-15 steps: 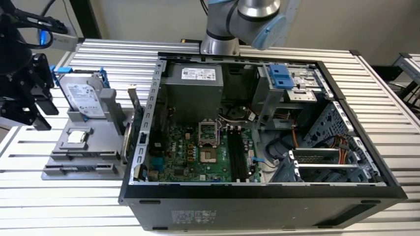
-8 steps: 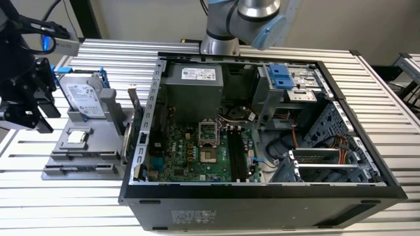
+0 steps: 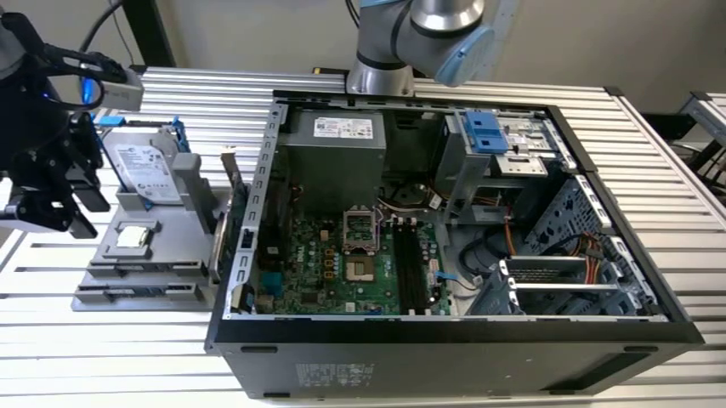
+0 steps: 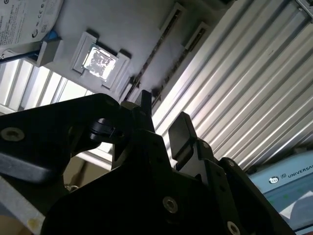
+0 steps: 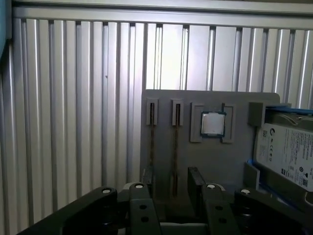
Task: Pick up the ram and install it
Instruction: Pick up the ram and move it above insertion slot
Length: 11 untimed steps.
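Ram [image 5: 175, 142] is standing on edge in the grey tray [image 5: 220, 161], long axis running straight into our tool's [image 5: 170, 180] gap; we are hovering it spread apart just above.

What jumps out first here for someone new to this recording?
An open computer case takes up the middle of the exterior view, its green motherboard exposed. At that view's left, the open gripper hangs over a grey tray that holds a hard drive and a processor chip.
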Each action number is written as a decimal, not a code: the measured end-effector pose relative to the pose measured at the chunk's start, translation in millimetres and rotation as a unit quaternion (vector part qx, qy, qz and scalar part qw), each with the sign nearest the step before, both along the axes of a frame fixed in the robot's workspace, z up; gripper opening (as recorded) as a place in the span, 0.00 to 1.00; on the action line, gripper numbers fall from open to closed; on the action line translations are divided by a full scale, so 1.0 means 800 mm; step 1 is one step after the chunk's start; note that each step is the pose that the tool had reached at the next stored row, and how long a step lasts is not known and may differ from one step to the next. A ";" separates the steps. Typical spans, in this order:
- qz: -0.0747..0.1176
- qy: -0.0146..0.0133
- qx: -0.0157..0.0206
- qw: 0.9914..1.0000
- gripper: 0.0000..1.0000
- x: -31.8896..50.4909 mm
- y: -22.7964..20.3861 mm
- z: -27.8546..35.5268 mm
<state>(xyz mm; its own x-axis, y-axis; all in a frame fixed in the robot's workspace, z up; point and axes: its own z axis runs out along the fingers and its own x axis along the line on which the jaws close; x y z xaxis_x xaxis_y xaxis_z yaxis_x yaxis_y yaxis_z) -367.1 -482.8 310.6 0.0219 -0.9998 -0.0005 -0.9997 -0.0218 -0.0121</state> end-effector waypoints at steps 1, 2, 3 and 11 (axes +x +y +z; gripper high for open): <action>0.000 0.000 0.000 1.000 1.00 0.000 0.0000 -0.0019; 0.000 0.000 0.000 1.000 1.00 0.000 0.0000 -0.0037; 0.000 0.000 0.000 1.000 1.00 0.000 0.0000 -0.0058; 0.000 0.001 0.000 1.000 1.00 0.000 0.0000 -0.0214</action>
